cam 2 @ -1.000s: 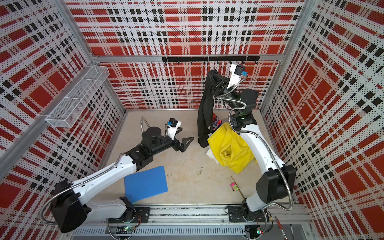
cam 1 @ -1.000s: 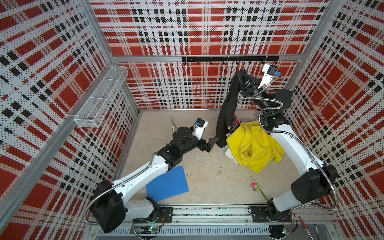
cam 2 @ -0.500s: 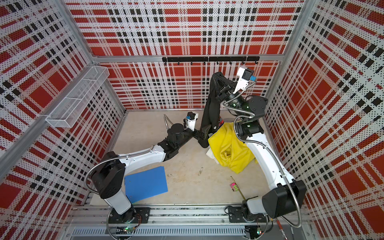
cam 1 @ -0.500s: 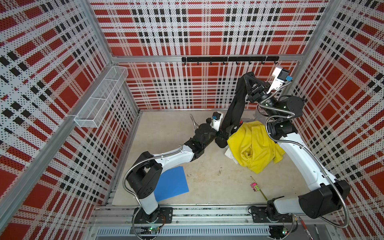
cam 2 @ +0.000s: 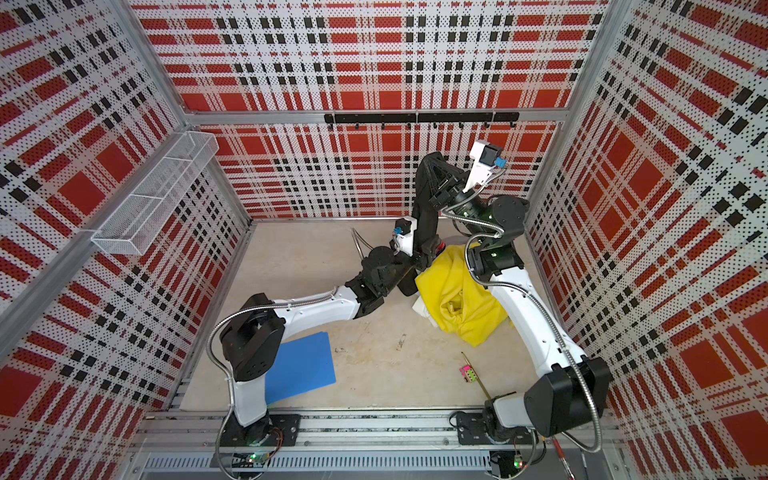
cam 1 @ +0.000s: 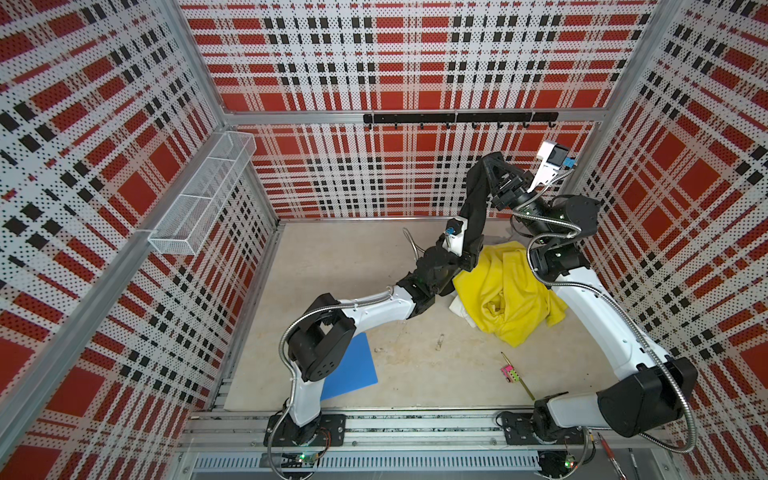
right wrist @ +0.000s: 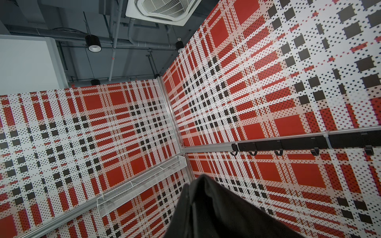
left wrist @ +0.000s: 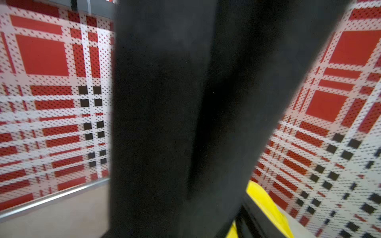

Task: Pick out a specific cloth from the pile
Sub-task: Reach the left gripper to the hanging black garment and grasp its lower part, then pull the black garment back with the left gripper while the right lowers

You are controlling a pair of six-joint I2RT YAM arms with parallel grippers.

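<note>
The right gripper [cam 1: 489, 165], jaws pressed together on the top end of the black cloth [cam 1: 473, 208], holds it high near the back wall [cam 1: 374, 178]. The cloth therefore hangs as a long strip, its lower end at the left edge of the pile [cam 1: 507, 291], near the middle of the tabletop [cam 1: 332, 270]. The left gripper [cam 1: 466, 261] sits about midway along the strip, probably to take a second hold and free it from the yellow cloth [cam 2: 457, 299]. I cannot tell whether its jaws pinch the fabric.

Bright even light, left wrist view blurred
</note>
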